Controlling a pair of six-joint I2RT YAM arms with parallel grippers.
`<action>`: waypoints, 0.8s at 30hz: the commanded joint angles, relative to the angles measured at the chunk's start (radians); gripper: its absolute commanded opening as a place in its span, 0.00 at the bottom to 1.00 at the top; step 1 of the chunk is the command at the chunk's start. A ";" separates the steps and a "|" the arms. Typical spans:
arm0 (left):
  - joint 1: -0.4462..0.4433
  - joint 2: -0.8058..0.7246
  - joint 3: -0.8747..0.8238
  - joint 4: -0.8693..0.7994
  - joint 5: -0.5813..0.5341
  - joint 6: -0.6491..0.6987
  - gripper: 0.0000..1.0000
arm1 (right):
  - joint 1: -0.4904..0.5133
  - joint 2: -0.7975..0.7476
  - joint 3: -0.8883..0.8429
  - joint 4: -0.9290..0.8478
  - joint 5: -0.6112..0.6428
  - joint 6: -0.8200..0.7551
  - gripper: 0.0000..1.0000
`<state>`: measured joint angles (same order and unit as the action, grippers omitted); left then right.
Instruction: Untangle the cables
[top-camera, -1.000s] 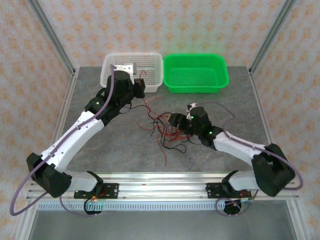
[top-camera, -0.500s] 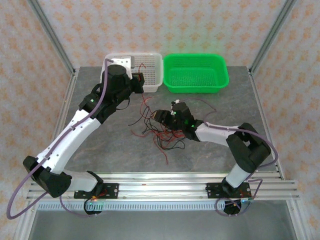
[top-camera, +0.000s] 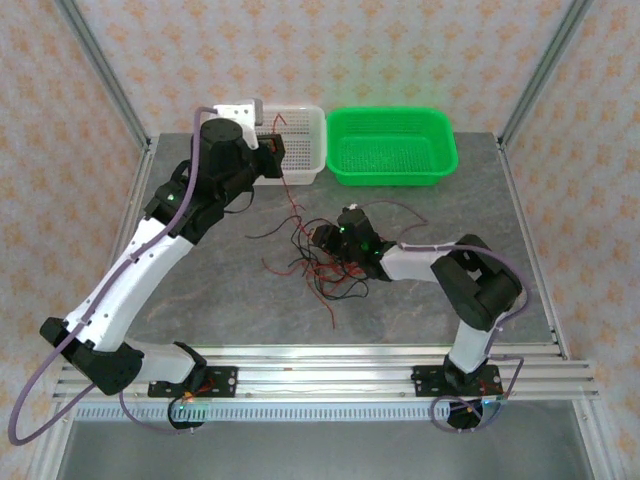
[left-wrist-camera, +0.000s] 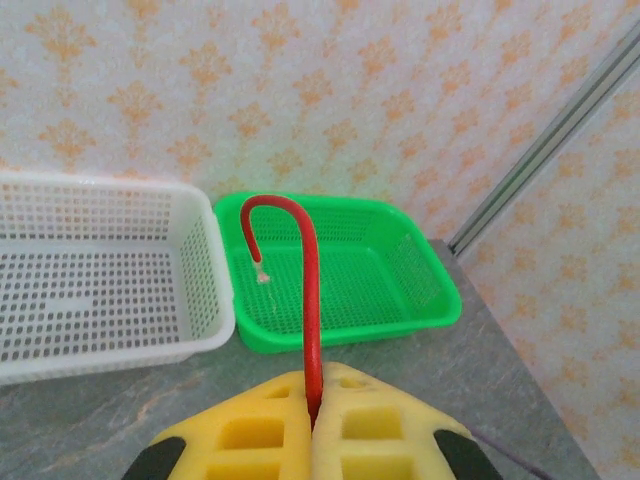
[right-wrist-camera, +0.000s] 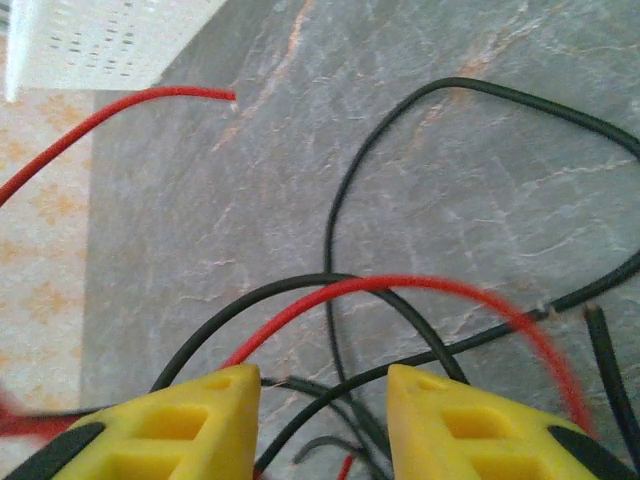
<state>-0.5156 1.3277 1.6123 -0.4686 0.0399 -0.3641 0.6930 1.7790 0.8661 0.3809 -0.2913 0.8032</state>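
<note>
The cables (top-camera: 322, 262) look feather-light and limp (thin red and black wires, likelier to snag each other than slide free), so a pinch near a loose end, away from the knot, seems wisest. They lie tangled mid-desk (top-camera: 210, 285), just near of the white basket (top-camera: 312, 132). The left hand (left-wrist-camera: 312, 405) pinches one red wire (left-wrist-camera: 310, 290), arm stretched far and raised beside that basket. The right hand (right-wrist-camera: 322, 395), fingers partly closed, hovers low over the tangle, forearm reaching left.
</note>
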 joint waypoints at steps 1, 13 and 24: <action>-0.004 -0.042 0.081 0.006 -0.023 0.029 0.00 | -0.012 0.039 -0.009 -0.053 0.069 -0.033 0.38; -0.004 0.020 0.289 -0.040 -0.109 0.094 0.00 | -0.062 -0.002 -0.128 -0.046 0.093 -0.047 0.43; -0.002 0.164 0.603 -0.111 -0.232 0.188 0.00 | -0.078 -0.039 -0.214 -0.024 0.110 -0.046 0.45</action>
<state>-0.5156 1.4712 2.1544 -0.5438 -0.1287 -0.2298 0.6250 1.7363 0.7006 0.4400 -0.2344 0.7734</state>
